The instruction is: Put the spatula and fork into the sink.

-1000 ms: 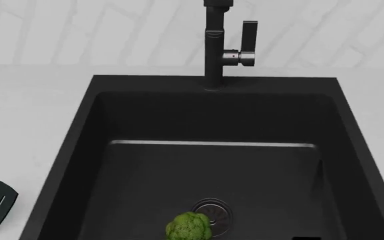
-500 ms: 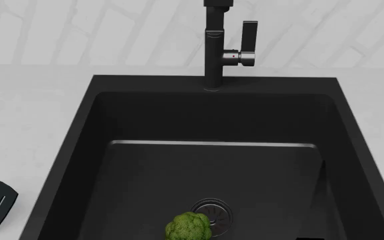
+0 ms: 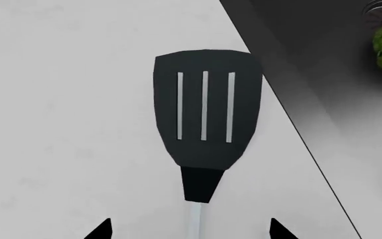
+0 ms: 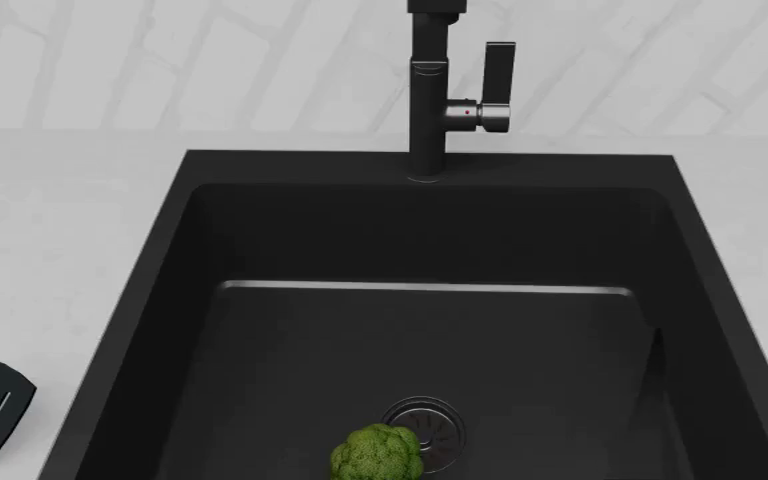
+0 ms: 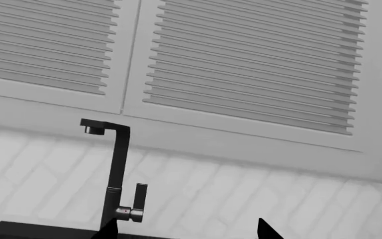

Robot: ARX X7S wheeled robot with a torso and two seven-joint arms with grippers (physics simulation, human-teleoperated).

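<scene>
Left wrist view: a black slotted spatula (image 3: pixel 204 119) with a thin silvery handle lies flat on the pale bench (image 3: pixel 65 124), just beside the rim of the matte black rectangular sink (image 3: pixel 324 74). Two dark fingers (image 3: pixel 99 231) sit spread wide either side of its handle, not touching it.

Head view: a green broccoli head (image 4: pixel 377 453) rests inside the sink by the round metal drain (image 4: pixel 427 418); the spatula's head shows on the bench left of the basin.

Right wrist view: the tall black faucet (image 5: pixel 116 174) stands before louvred cabinet doors (image 5: pixel 244 64). The right fingers (image 5: pixel 266 231) are wide apart, holding nothing.
</scene>
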